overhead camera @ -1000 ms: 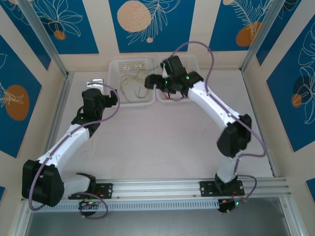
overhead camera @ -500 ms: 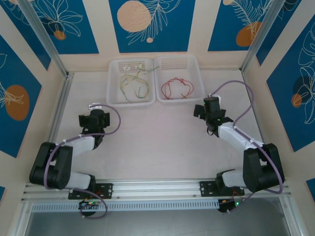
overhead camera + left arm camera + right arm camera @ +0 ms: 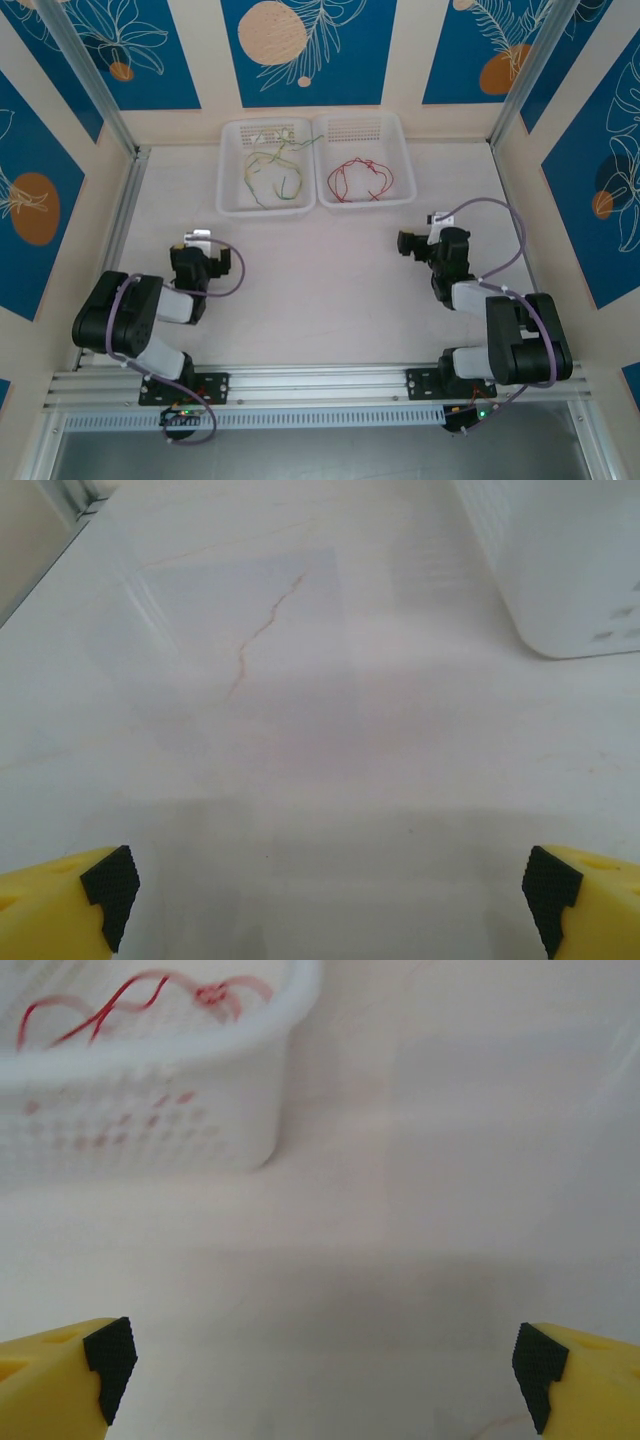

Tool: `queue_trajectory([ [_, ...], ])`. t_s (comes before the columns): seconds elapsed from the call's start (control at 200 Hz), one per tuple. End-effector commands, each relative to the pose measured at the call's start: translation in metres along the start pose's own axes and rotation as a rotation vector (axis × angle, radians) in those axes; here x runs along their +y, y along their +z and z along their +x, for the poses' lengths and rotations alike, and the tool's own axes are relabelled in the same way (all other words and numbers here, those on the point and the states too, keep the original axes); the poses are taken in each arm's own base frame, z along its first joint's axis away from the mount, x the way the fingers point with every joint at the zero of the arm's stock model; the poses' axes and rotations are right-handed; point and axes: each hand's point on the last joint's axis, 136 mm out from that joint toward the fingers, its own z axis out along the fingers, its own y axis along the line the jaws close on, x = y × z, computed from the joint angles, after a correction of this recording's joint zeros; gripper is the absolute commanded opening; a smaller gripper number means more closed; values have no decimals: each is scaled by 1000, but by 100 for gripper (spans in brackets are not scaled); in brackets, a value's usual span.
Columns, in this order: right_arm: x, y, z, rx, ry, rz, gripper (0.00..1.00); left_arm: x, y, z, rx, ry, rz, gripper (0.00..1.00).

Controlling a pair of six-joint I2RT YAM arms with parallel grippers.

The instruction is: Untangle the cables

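Since nothing's lying loose on the table (image 3: 330, 290) and all the wire sits inside the left basket (image 3: 265, 210) and right basket (image 3: 365, 203) at the far edge, I'd guess this is basically wrapped up. Both arms are folded low by their bases, with the left gripper (image 3: 330, 890) and right gripper (image 3: 320, 1365) each spread wide, gripping nothing, well apart from the baskets. The red cable (image 3: 362, 180) lies alone in the right basket, while the yellow-green and orange-brown cables (image 3: 272, 170) share the left one and look loosely crossed, so that pair might be what's left, though it's too small to tell
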Motion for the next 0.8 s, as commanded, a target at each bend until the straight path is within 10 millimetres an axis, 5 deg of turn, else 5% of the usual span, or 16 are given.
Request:
queue_trajectory([
  [0.0,19,2,-37,-92,-17,-143,99,-7,16,-46,-77,-34,97,100],
  [0.185,11,28,-31,-83,-14,-147,100,-2,15,-45,-80,-46,77,100],
  [0.395,3,26,-27,-130,-40,-35,99,-18,16,-47,-69,-9,165,100],
  [0.795,0,28,-26,-103,-7,-63,99,-17,16,-48,-71,-19,181,100],
])
